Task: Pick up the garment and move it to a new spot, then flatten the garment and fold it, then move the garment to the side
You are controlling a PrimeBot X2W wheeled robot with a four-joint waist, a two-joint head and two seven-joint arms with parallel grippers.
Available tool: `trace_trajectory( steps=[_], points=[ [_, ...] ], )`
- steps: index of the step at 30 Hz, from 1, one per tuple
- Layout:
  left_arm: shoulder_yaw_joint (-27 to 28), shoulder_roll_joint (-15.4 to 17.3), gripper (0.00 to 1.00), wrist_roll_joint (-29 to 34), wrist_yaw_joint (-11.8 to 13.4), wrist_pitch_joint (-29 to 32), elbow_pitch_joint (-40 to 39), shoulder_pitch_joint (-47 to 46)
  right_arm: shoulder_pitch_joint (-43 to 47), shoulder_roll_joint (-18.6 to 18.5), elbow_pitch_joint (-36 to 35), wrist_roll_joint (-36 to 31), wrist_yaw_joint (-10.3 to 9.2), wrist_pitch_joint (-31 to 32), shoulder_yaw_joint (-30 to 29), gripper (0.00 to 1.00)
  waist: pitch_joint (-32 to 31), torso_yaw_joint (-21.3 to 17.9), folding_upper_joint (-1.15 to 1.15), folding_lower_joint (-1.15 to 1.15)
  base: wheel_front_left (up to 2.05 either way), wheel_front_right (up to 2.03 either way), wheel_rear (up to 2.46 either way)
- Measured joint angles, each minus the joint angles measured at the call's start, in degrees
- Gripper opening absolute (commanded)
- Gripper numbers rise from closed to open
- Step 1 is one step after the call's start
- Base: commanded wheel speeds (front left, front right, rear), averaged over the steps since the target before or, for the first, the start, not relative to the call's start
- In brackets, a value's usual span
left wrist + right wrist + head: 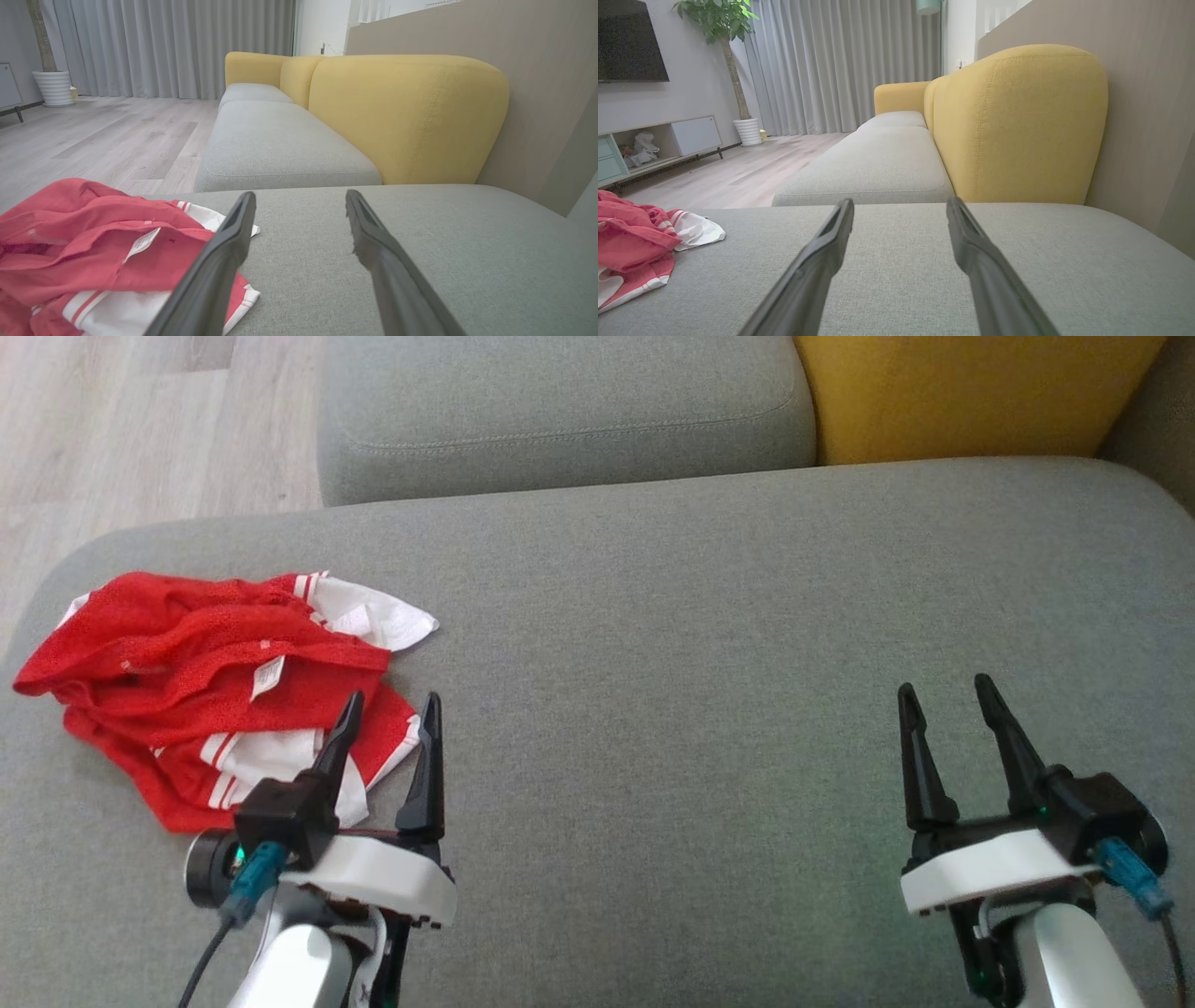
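A crumpled red-and-white garment [215, 681] was found at centre left of the frame on the grey cushion [700, 616]. The left gripper [392, 705] and right gripper [945, 686] were noted spread, grasping nothing.

garment [205, 691]: red, white stripes | sofa seat [709, 616]: grey | backrest [971, 392]: yellow

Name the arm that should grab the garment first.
Left. The left gripper hangs open at the edge of the crumpled red garment; the right gripper, also open, sits far across the grey cushion.
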Motion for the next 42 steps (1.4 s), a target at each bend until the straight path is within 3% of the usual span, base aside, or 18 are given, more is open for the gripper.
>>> trace_trajectory(
  steps=[8, 19, 34, 42],
  points=[
    [3.37, -2.27, 1.0, 2.67, -2.74, -1.53, -0.26, 1.03, 0.01, 0.12, 2.78, 4.85, 0.0, -0.9, -0.09, 1.0, -0.37, 0.03, 0.0, 0.0, 0.0, 0.0, 0.0],
    [3.26, -3.41, 1.0, 14.28, -3.9, -3.08, 2.49, 1.79, -0.23, 0.12, 3.45, -2.12, 0.0, -2.89, 1.18, 1.0, -0.58, -0.33, 0.0, 0.0, 0.0, 0.0, 0.0],
    [7.92, -6.01, 1.0, 12.33, -6.11, -3.08, 4.09, 1.85, -0.77, 0.11, 3.87, -2.42, 0.0, -2.92, 2.67, 1.0, -1.09, 2.25, 0.0, 0.0, 0.0, 0.0, 0.0],
    [11.01, -6.92, 1.0, 12.15, -7.11, -3.08, 4.88, 3.3, -0.55, 0.11, 4.67, -1.91, 0.0, -2.92, 5.47, 1.0, -2.07, 7.58, 0.0, 0.0, 0.0, 0.0, 0.0]
  ],
)
